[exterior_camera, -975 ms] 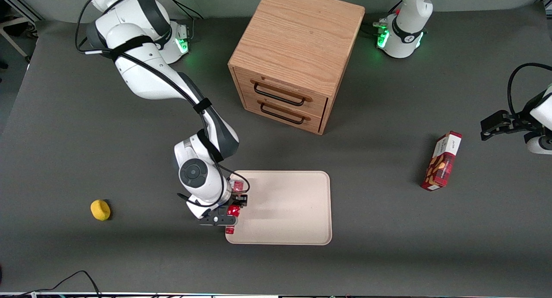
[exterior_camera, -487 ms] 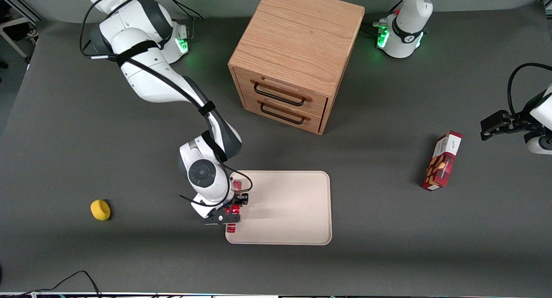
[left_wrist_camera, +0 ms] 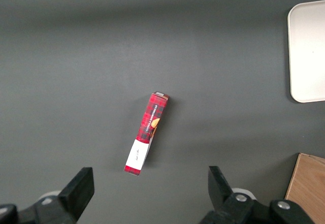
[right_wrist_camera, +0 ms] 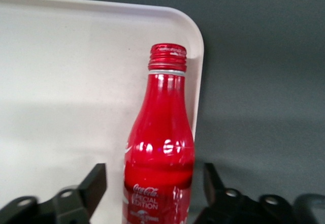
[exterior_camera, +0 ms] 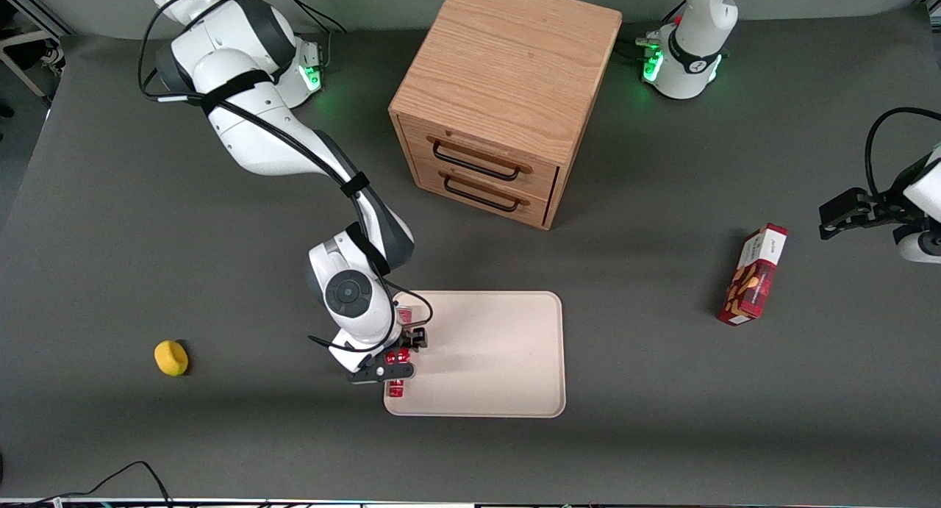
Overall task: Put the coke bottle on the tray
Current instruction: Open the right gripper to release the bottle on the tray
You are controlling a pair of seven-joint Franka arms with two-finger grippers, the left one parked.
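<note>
A: Where do we have the coke bottle [right_wrist_camera: 162, 148]?

B: Lying on the tray [exterior_camera: 500, 353], right at the tray's edge toward the working arm's end of the table. Cap points at the tray corner nearest the front camera; base sits under our gripper [right_wrist_camera: 155, 186].

A: Fingers?

B: In the wrist view they stand spread, one on each side of the lower body, with a visible gap between each finger and the label. So we read it as not pinched. The front view hides that contact under the wrist, so we go by the wrist camera.

A: Axis relative to the fingers?

B: The bottle's long axis runs along the tray's short edge, straight out from between the fingers. The fingers straddle it across its width. If we lift straight up, neither finger should drag it.

A: Surface?

B: Flat, pale, low rim. The bottle is round and lying on its side just beside the rim, so we judge a nudge could roll it; the rim may stop it, but we can't be sure.

A: Room around the tray?

B: Plenty. The wooden drawer cabinet [exterior_camera: 507, 96] stands farther from the front camera than the tray, well apart. The yellow lemon [exterior_camera: 170, 358] lies toward the working arm's end, and the red snack box [exterior_camera: 753, 274] toward the parked arm's end; both are well apart from the tray.
</note>
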